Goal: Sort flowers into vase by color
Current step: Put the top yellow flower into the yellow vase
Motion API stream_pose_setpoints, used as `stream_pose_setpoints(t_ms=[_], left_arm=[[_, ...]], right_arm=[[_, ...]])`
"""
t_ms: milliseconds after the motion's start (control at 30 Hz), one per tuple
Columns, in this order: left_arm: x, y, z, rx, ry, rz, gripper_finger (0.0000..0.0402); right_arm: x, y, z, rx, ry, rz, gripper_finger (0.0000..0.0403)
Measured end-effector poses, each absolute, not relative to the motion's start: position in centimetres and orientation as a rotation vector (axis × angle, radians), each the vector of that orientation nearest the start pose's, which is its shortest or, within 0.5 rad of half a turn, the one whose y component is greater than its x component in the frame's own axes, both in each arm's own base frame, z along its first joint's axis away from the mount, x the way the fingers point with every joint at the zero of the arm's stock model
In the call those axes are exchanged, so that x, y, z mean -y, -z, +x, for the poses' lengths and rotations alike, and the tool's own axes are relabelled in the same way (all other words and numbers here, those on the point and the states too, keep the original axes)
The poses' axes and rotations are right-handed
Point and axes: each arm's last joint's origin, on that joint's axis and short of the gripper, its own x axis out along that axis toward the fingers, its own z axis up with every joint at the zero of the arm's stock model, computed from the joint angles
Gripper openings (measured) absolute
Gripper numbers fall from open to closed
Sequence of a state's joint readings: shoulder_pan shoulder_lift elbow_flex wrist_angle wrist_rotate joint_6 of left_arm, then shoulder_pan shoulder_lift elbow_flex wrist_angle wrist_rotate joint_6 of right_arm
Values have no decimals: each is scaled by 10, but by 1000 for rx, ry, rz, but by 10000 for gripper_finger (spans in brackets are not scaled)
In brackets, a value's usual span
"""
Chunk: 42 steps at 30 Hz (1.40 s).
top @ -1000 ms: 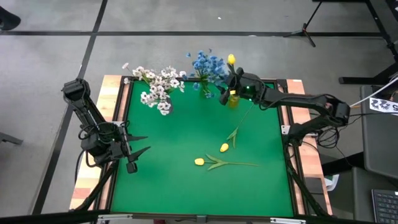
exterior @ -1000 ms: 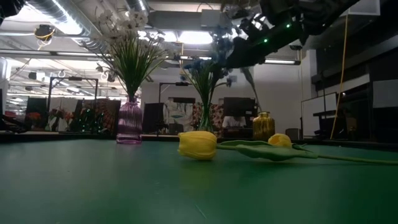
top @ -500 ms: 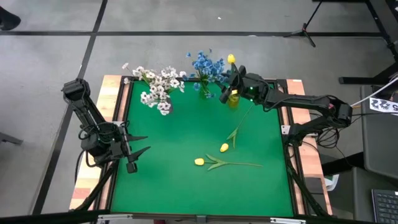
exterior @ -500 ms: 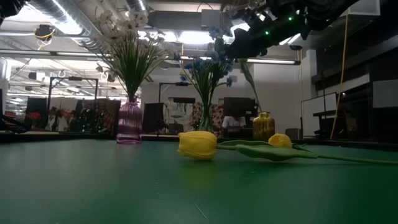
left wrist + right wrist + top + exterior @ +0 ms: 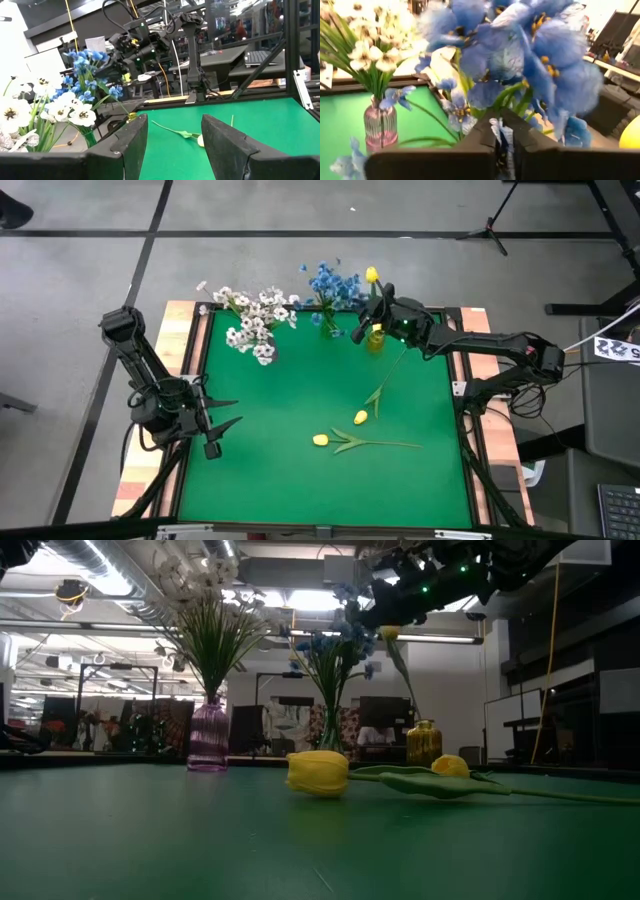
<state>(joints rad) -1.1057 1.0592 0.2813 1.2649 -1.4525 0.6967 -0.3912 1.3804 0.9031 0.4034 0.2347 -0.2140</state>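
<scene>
White flowers (image 5: 255,320) stand in a pink vase (image 5: 208,735). Blue flowers (image 5: 335,285) stand in a green vase (image 5: 330,730) beside it. One yellow tulip (image 5: 372,275) stands upright in a gold vase (image 5: 423,743). Two more yellow tulips (image 5: 320,440) (image 5: 361,417) lie flat on the green mat. My right gripper (image 5: 370,308) hovers level and shut above the gold vase, beside the standing tulip, pointing into the blue flowers (image 5: 540,45). My left gripper (image 5: 228,413) waits open over the mat's left side. My right gripper's shut fingers (image 5: 480,135) stand right up against the blue blooms. A bluish bit (image 5: 501,137) shows in the slit between them. I cannot tell whether the fingers pinch it or only have it in front of them.
The three vases stand in a row along the mat's far edge. The lying tulips' stems (image 5: 385,444) reach toward the right edge. Wooden rails (image 5: 190,350) border the mat. The mat's middle and near left (image 5: 260,470) are bare.
My right gripper has tipped its fingers upward a little above the gold vase. In the low view the standing tulip's yellow bud now shows just below the fingers, where the gripper hid it before.
</scene>
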Motion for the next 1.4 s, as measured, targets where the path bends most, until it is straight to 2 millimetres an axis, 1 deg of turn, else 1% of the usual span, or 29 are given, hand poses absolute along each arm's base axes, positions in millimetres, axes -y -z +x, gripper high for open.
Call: stream_pose_setpoints(t_ms=[100,200,267,333,433,600,700,900,1000,1200,1400], left_arm=[[139,-238,102,17,-365,212,182],[139,-238,102,17,-365,212,182],[139,-238,102,17,-365,212,182],[139,-238,102,17,-365,212,182],[139,-238,102,18,-364,208,182],[139,-238,102,18,-366,202,182],[139,-238,102,17,-367,206,182],[139,-238,102,17,-367,205,182],[139,-238,102,17,-367,205,182],[139,-238,102,17,-367,205,182],[139,-238,102,17,-367,204,182]], right_arm=[[125,-300,285,-106,616,-204,12],[125,-300,285,-106,614,-204,20],[126,-299,286,-103,614,-205,19],[127,-294,289,-116,610,-203,13],[130,-282,297,-144,607,-196,6],[134,-265,306,-188,595,-172,19],[134,-261,308,-197,594,-168,20],[134,-261,308,-196,572,-173,21],[133,-261,309,-194,534,-179,46],[133,-262,309,-196,540,-186,126],[129,-275,300,-177,534,-198,187]])
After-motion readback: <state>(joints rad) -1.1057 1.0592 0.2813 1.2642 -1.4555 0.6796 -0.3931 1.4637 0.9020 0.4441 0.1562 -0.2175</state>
